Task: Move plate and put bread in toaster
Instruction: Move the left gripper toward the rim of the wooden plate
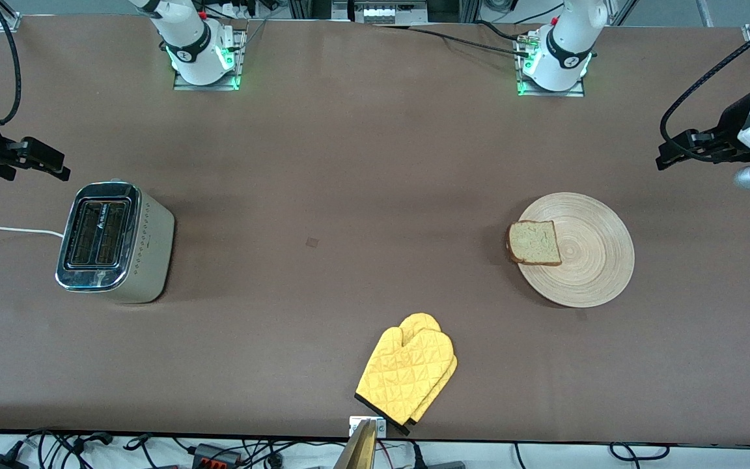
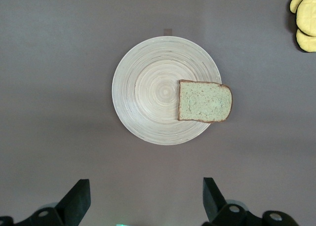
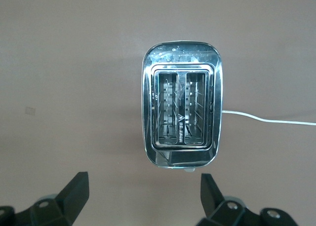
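The light-wood plate (image 1: 593, 260) lies on the table toward the left arm's end. The bread (image 1: 534, 243) lies flat on the plate's rim, on the side toward the right arm's end, slightly overhanging. The toaster (image 1: 114, 242) stands toward the right arm's end, both slots up and empty. My left gripper (image 1: 666, 158) is open and empty, high over the table's end next to the plate; its view shows plate (image 2: 148, 97), bread (image 2: 204, 101) and gripper (image 2: 146, 201). My right gripper (image 1: 61, 170) is open and empty, high beside the toaster (image 3: 181, 112), as its view (image 3: 144, 196) shows.
A pair of yellow oven mitts (image 1: 407, 374) lies near the table's edge closest to the front camera, mid-table; it also shows in the left wrist view (image 2: 305, 18). The toaster's white cord (image 1: 10, 229) runs off the right arm's end of the table. A small square mark (image 1: 312, 242) is at mid-table.
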Robot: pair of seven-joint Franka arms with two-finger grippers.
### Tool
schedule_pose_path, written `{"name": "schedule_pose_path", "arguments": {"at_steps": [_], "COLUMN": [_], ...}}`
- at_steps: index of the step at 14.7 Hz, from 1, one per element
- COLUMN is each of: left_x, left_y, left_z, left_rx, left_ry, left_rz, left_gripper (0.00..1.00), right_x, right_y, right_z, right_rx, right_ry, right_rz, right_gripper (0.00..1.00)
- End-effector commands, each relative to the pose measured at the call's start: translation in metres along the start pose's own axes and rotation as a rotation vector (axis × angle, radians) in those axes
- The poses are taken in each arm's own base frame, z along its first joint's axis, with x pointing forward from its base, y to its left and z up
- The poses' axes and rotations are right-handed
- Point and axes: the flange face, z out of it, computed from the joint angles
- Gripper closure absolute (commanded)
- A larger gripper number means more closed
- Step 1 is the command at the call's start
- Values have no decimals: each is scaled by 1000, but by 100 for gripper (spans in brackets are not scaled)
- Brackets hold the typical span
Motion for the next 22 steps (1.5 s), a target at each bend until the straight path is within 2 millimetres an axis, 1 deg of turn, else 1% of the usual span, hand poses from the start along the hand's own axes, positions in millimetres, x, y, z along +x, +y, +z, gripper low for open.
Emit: {"name": "schedule_pose_path", "arguments": {"at_steps": [1, 10, 12, 13, 14, 15, 16, 17, 18, 19, 21, 22], "left_x": [-3, -1, 3, 3, 6, 18, 22, 25, 27, 31, 37, 42], "left_y": [-1, -1, 0, -3, -12, -14, -20, -35, -44, -50, -76, -91], "left_z": [-7, -5, -1, 1, 5, 26, 30, 33, 36, 43, 61, 74], "left_rx": [-22, -23, -38, -43, -45, -46, -54, -96, -123, -133, -152, -167], "left_ry": [-4, -2, -12, -16, -25, -67, -76, -84, -89, -101, -136, -161], "left_rz": [-7, -3, 1, -5, -23, -25, -31, -46, -35, -8, 59, 88], "left_gripper": [0, 0, 0, 0, 0, 0, 0, 0, 0, 0, 0, 0], "right_x": [-12, -9, -9, -9, -9, -9, -9, -9, -9, -9, -9, -9], "right_y": [-2, -2, -2, -2, -4, -4, -5, -5, -5, -6, -6, -6], "right_z": [-6, -6, -6, -6, -6, -6, -6, -6, -5, -5, -5, -5], "right_rx": [-13, -14, -14, -14, -14, -14, -13, -10, -6, -6, -5, -5], "right_ry": [2, 19, 19, 19, 19, 19, 19, 19, 18, 18, 18, 18], "right_rz": [-3, -5, -5, -5, -10, -8, -9, -8, -7, -9, -9, -9], "right_gripper": [0, 0, 0, 0, 0, 0, 0, 0, 0, 0, 0, 0]}}
